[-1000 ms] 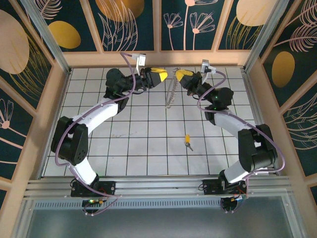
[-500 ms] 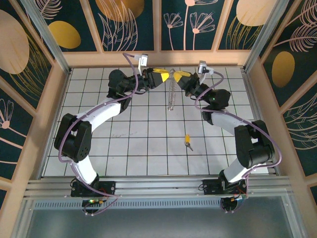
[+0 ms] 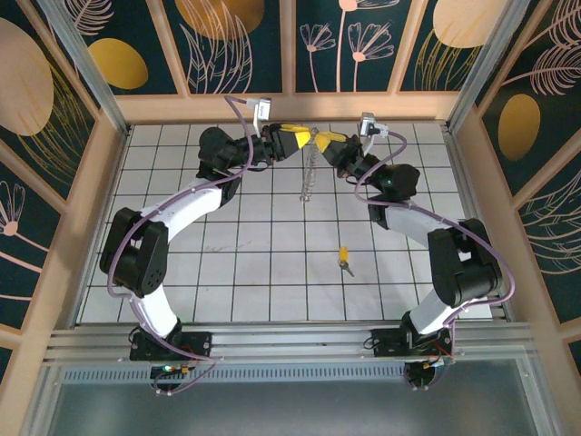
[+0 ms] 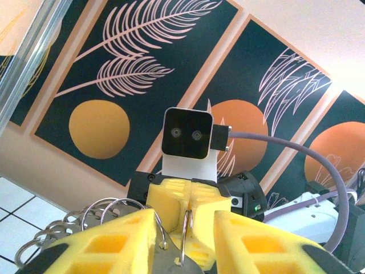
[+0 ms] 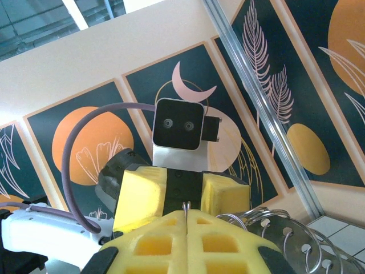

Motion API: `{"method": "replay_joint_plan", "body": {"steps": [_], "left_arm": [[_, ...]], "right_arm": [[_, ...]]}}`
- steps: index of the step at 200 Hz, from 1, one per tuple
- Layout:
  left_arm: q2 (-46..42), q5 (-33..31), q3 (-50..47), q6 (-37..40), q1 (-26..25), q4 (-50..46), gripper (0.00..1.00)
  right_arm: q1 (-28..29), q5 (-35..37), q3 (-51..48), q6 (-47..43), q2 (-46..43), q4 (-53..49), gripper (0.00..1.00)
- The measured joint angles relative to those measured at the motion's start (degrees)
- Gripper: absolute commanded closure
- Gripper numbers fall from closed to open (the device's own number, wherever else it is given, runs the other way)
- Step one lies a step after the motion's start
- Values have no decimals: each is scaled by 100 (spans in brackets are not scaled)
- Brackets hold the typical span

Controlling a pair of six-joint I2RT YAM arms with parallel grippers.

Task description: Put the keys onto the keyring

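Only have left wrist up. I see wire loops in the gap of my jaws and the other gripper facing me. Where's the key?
Observer: The key lies on the tiled table, nearer the right arm, well apart from the left gripper and the right gripper.
Operator: The side facing me, gripping or not?
Observer: In its own wrist view, the right gripper has its jaws pressed together, with a thin wire of the keyring standing out of the seam.
Operator: And the rest of it?
Observer: From above it hangs as a narrow strand below where the two grippers meet. I cannot tell whether its lower end touches the table.
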Motion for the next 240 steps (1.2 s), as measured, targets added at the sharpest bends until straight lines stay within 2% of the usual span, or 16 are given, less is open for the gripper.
{"method": "replay_joint_plan", "body": {"steps": [48,102,166,240], "left_arm": [[4,2,0,-2,-22,42,74],[4,22,-146,-2,-20,76,70],[2,22,-195,-2,-22,105,73],[4,20,-192,-20,-59,170,83]], "right_arm": [[0,20,0,0,0,0,100],[0,48,2,0,15,-2,100],[0,61,2,0,15,-4,100],[0,61,2,0,17,-4,100]]}}
